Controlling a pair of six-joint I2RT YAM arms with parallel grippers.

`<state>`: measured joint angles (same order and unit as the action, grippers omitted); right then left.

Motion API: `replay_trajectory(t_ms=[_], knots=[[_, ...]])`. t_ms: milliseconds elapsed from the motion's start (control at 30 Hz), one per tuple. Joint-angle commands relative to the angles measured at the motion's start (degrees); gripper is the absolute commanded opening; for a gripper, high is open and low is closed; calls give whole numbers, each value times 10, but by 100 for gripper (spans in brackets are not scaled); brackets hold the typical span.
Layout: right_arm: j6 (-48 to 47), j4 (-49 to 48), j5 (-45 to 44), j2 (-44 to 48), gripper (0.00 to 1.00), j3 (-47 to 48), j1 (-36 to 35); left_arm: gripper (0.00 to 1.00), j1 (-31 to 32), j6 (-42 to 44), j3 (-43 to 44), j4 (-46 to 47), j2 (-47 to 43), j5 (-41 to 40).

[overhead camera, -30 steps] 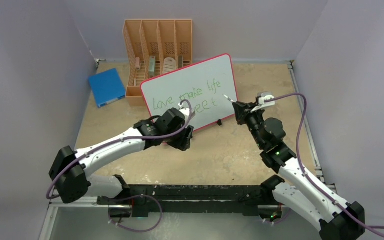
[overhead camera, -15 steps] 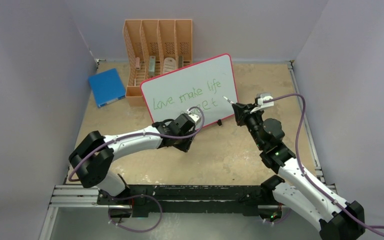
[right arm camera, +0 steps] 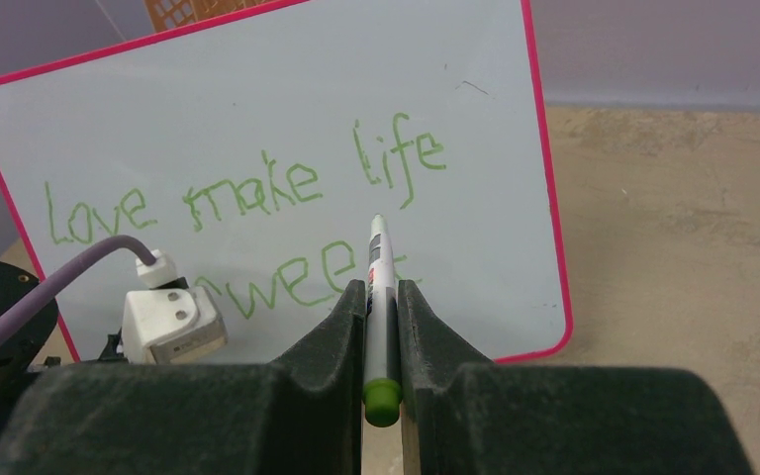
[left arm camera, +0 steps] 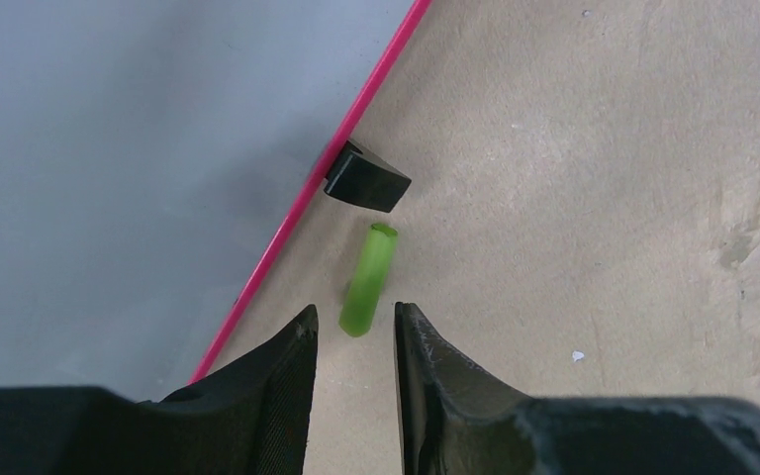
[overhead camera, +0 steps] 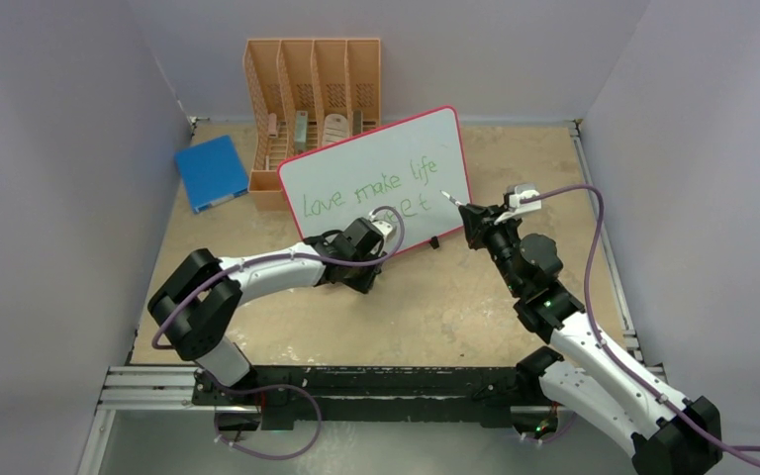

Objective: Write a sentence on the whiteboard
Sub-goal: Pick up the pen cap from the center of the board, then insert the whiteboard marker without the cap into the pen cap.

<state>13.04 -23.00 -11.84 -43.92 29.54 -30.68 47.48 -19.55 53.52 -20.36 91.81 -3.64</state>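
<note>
The whiteboard [overhead camera: 396, 148] stands tilted at mid-table, its pink rim [left arm camera: 356, 119] and one black foot [left arm camera: 366, 182] showing in the left wrist view. The sentence [right arm camera: 247, 198] reads "love make life sweet" in green. My right gripper [right arm camera: 382, 287] is shut on a white marker [right arm camera: 377, 247] with a green end. The marker's tip [overhead camera: 445, 195] points at the board's right part, just off it. My left gripper [left arm camera: 353, 312] is low over the table by the board's bottom edge, jaws a little apart. A green cap [left arm camera: 368, 280] lies on the table just ahead of its fingertips, untouched.
An orange file rack [overhead camera: 314, 99] with several small items stands behind the board. A blue book [overhead camera: 211, 170] lies at the back left. Grey walls close in three sides. The left wrist's white camera block [right arm camera: 171, 322] and purple cable sit in front of the board's lower left.
My left arm has reached forward and down, bringing its gripper from in front of the board to the table at its lower edge, with the jaws narrowing. The right arm and marker have stayed put.
</note>
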Motion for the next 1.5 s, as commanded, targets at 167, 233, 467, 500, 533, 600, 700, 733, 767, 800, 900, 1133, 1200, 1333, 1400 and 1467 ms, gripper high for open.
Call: replay_trajectory(t_ms=[167,233,467,500,533,600,700,733,767,800,900,1133,1200,1333,1400,1467], knots=[[4,-29,5,-4,0,5,3,28,-6,18,-3,28,24,34],[4,-29,5,-4,0,5,3,26,-6,18,-4,28,29,35],[5,-25,5,-1,0,8,3,16,-6,20,-5,34,46,53],[5,-24,5,0,0,9,2,13,-6,21,-7,36,45,54],[4,-22,6,0,0,11,3,11,-6,22,-9,38,41,55],[7,-18,13,0,0,14,2,3,-5,29,-16,44,28,62],[10,0,38,-1,0,23,3,0,-4,35,-32,58,-7,72],[11,8,45,0,0,29,3,0,-4,38,-37,61,-20,74],[13,16,51,0,0,35,3,0,-3,41,-40,64,-36,74],[14,26,58,-1,0,42,3,0,-2,44,-42,63,-49,73],[16,52,82,-1,0,64,3,0,1,52,-40,58,-81,67],[13,130,157,1,0,133,2,0,8,112,-28,44,-166,38],[8,154,182,2,0,156,3,0,9,149,-35,55,-204,37],[-10,196,229,5,0,194,3,0,10,232,-59,85,-289,38],[-17,202,252,9,0,202,3,0,10,277,-75,102,-327,38],[-18,209,267,8,0,210,3,0,11,320,-92,122,-363,39]])
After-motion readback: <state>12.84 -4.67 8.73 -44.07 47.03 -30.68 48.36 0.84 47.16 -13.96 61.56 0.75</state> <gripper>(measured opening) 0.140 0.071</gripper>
